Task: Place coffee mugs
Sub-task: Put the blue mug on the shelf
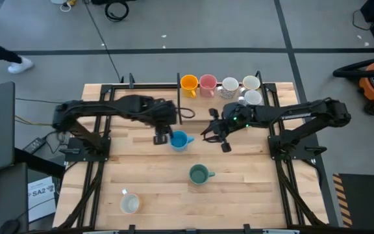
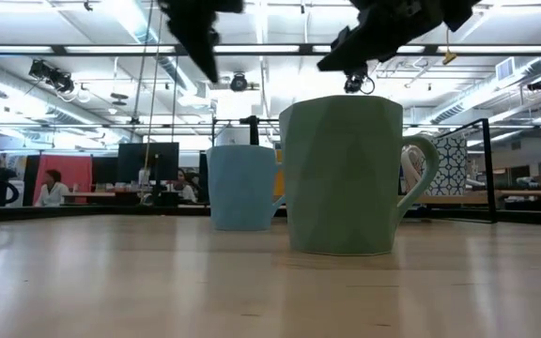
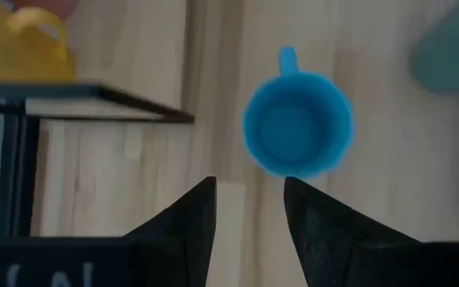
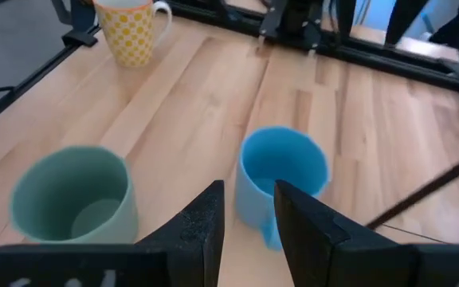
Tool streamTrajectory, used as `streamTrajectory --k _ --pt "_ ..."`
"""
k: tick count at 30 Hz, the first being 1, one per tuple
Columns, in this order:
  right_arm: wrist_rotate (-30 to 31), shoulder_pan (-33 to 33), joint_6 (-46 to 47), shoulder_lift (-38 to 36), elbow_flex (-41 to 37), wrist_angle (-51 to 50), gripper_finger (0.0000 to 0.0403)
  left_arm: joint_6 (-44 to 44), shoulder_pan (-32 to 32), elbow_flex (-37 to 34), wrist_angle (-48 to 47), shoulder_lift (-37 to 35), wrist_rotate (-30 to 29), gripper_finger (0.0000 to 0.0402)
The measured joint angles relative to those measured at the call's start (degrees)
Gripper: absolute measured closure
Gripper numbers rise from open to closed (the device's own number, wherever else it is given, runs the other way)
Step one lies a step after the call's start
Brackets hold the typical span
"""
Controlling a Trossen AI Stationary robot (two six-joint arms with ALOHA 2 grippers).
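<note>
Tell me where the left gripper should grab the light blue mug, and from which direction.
Grip the rim wall of the light blue mug, coming straight down from above. It stands upright with its mouth open, so one finger can go inside and one outside. Avoid the handle, which points toward the right arm's side. The left gripper, open, hangs just beside it, likely the handiest; the right gripper is open farther off.

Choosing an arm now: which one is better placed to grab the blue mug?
Probably left. The left gripper hangs open right beside the blue mug; the right gripper, also open, is farther off.
</note>
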Motion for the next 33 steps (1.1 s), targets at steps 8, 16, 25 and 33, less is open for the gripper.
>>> streamTrajectory --k 8,16,25,33 --pt "0.5 0.6 0.0 7.7 0.0 6.2 0.0286 -9.2 -2.8 -17.2 7.1 -13.6 -1.1 0.0246" --pt "4.9 0.6 -0.2 15.3 0.0 12.7 0.0286 -15.4 -4.5 -31.2 19.5 -19.6 -1.5 0.0246" --pt "9.0 0.2 0.3 20.3 0.0 15.1 0.0281 -15.7 -5.1 -39.5 30.0 -19.7 -3.2 0.0246" --pt "8.9 -1.0 2.8 21.3 0.0 15.4 0.0228 -15.6 -5.1 -40.1 31.3 -19.7 -3.2 0.0246"
